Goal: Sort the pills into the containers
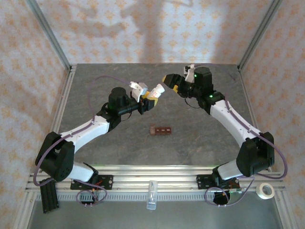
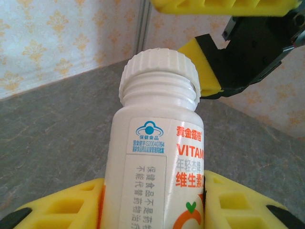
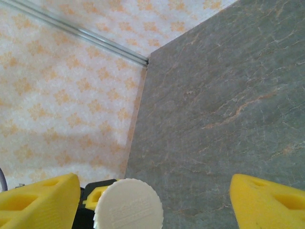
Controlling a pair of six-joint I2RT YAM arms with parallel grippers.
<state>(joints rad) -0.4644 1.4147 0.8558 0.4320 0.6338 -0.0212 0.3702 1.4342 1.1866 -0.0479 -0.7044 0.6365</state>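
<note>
**Top external view.** Found the left gripper (image 1: 150, 95) closed on a white pill bottle (image 1: 157, 89), held off the table (image 1: 119, 148) at mid-depth with its neck tilted toward the right arm. Found the right gripper (image 1: 167, 79) at the bottle's top end. Noted the containers (image 1: 160, 130), a dark reddish-brown strip, lying flat on the table nearer the bases, well apart from both grippers.

**Left wrist view.** Confirmed yellow fingers (image 2: 62, 207) pressed against both sides of the bottle body (contents hidden by the opaque wall). Noted the ribbed white cap (image 2: 159, 67) sitting on the neck with threads exposed beneath it. Noted a right-hand pad (image 2: 200, 67) just beside the rim; cannot tell contact from here.

**Right wrist view.** Found the jaws standing wide open and holding nothing. Placed the cap between them, close against one finger (image 3: 40, 200) and well clear of the other.

**Assessment.** Judged the step in hand as uncapping, with sorting not yet begun. Required next: centring the cap between the pads, closing firmly on the ribs, then twisting against the left arm's hold.
</note>
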